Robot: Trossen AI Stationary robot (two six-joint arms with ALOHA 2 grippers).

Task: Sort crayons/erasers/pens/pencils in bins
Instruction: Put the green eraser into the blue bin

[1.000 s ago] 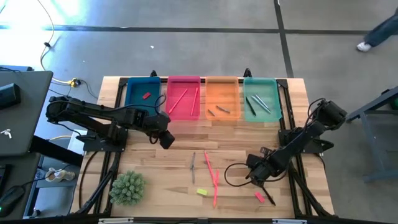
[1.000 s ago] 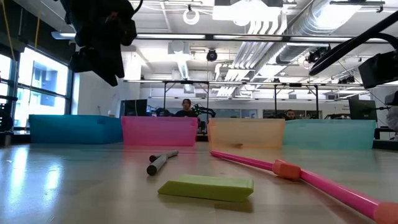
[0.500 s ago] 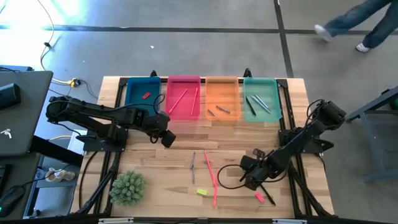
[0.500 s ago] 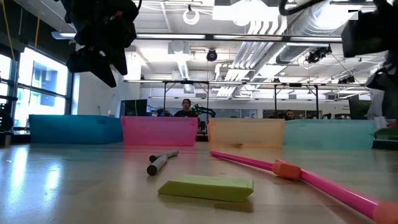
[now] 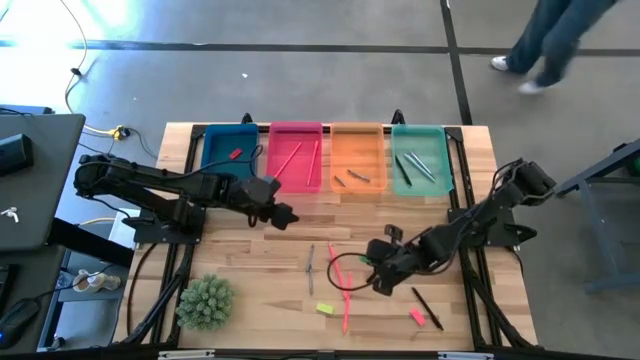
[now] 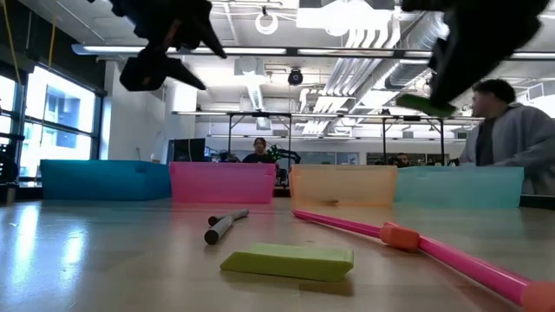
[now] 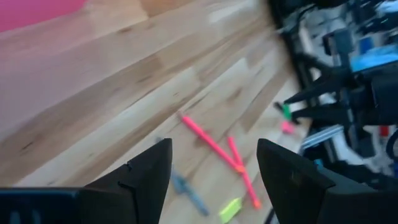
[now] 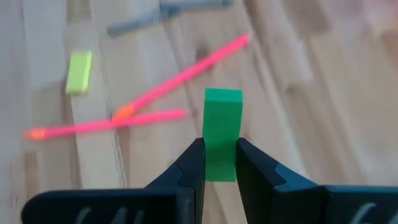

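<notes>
The wooden table (image 5: 250, 255) carries four shallow translucent bins (image 5: 326, 157) in a row along its far edge: blue, pink, orange, teal-green. The blue one holds a small red eraser (image 5: 236, 154), the pink one long pink sticks, the orange one two stubby grey-brown crayons (image 5: 352, 178), the teal one long dark sticks.

The left gripper (image 5: 284, 214) hangs above bare wood just in front of the pink bin, its fingers partly open and empty. The right gripper (image 8: 219, 163) is lifted over the table's middle-right, pinching a green eraser (image 8: 222, 134), a small flat rectangular block; its long axis runs across the fingers.

Loose on the wood lie two long pink sticks (image 5: 340, 282) crossing near one end, a grey pen (image 5: 311, 268), a yellow-green eraser (image 5: 325, 309), a pink eraser (image 5: 417, 316) and what looks like a dark pencil (image 5: 427, 306) just beside it.
</notes>
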